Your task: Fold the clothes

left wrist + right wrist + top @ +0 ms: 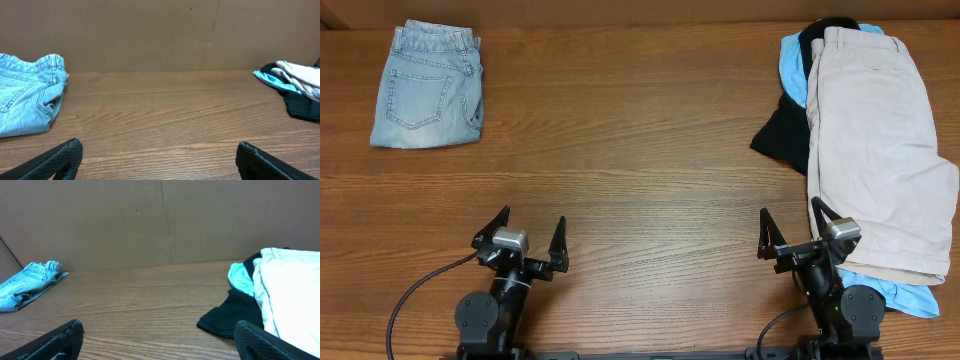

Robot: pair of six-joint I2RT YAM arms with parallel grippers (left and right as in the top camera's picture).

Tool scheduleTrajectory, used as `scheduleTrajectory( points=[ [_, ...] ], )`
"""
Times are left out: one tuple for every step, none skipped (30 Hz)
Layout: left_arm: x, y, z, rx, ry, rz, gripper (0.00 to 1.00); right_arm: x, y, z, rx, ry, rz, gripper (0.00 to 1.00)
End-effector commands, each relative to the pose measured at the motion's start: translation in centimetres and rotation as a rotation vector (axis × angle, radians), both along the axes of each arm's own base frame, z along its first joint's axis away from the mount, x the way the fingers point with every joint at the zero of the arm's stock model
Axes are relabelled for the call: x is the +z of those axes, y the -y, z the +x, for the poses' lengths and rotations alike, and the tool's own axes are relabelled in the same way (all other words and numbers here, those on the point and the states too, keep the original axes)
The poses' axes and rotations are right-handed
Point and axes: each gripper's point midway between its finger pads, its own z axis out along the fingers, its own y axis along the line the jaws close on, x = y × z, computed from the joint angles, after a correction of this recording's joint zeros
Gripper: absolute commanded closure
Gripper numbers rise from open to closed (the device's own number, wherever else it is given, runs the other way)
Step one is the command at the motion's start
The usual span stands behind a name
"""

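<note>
Both apart, left pincer [532, 222], right pincer [789, 215], wooden table [640, 150], jeans [425, 85], clothes pile [870, 140], cardboard wall [150, 35]

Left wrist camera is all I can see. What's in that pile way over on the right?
Observer: Overhead, beige shorts lie spread flat on top, over a blue garment and a black one.
Operator: Is the other arm grabbing it?
Observer: No. The right gripper is open at the pile's near end and holds nothing.
Operator: Are the jeans folded?
Observer: Yes. From above, the jeans make a neat rectangle with a back pocket facing up.
</note>
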Motion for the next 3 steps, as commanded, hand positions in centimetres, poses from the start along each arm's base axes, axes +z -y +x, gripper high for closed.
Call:
scheduleTrajectory(
  points=[
    [0.08, 0.05, -0.03, 0.001, 0.008, -0.013, 0.0, -0.15, -0.21, -0.04, 0.011, 0.005, 0.0, 0.0],
    [0.08, 0.05, -0.03, 0.001, 0.008, -0.013, 0.0, -0.14, -0.21, -0.04, 0.011, 0.006, 0.0, 0.0],
    [0.08, 0.05, -0.03, 0.001, 0.008, -0.013, 0.0, -0.14, -0.21, -0.04, 0.01, 0.006, 0.0, 0.0]
  ],
)
